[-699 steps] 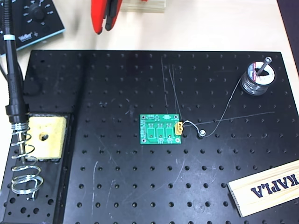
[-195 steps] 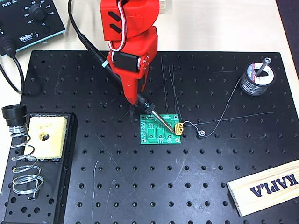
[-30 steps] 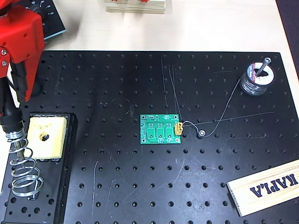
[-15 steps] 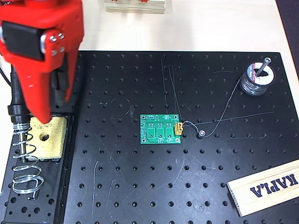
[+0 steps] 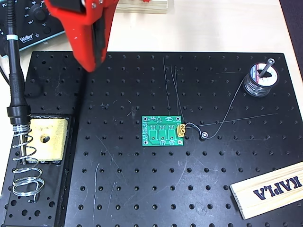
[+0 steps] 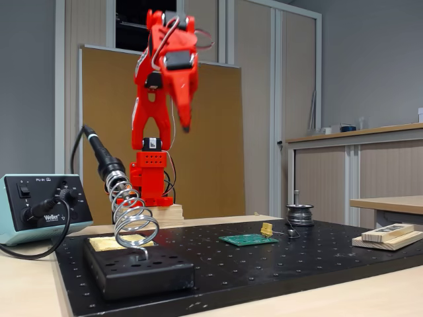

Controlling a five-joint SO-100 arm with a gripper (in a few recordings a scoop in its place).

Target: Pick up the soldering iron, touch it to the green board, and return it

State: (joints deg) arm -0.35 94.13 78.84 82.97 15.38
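A black perforated breadboard (image 5: 199, 189) is sitting on a pale wooden table, with brown panels and grey cabinets rising behind it in the fixed view. At roughly ten o'clock of the overhead view a blue-grey Weller soldering station (image 5: 35, 21) is standing just off the plate. Below it, at nine o'clock, the soldering iron (image 5: 15, 90) is resting in the silver coil stand (image 5: 24, 165), its long axis running nearly twelve to six, tip down inside the spring and black cable leading up toward the station. The yellow sponge (image 5: 45, 138) is lying just beside the coil in the same black tray.

The red gripper (image 5: 92, 54) is hanging at about eleven o'clock, raised well clear of the plate in the fixed view (image 6: 183, 115), its fingers pointing down and holding nothing; they are looking nearly closed, though the gap is too slim to read for certain. The iron is lying toward eight o'clock from the gripper, well apart.

At centre the green board (image 5: 163, 131) is lying flat, a yellow connector (image 5: 181, 130) on its right edge. A solder spool (image 5: 261, 78) is standing at two o'clock, a Kapla plank (image 5: 270, 189) at five.

Judging from this, the iron is seated again and the task is looking essentially finished.
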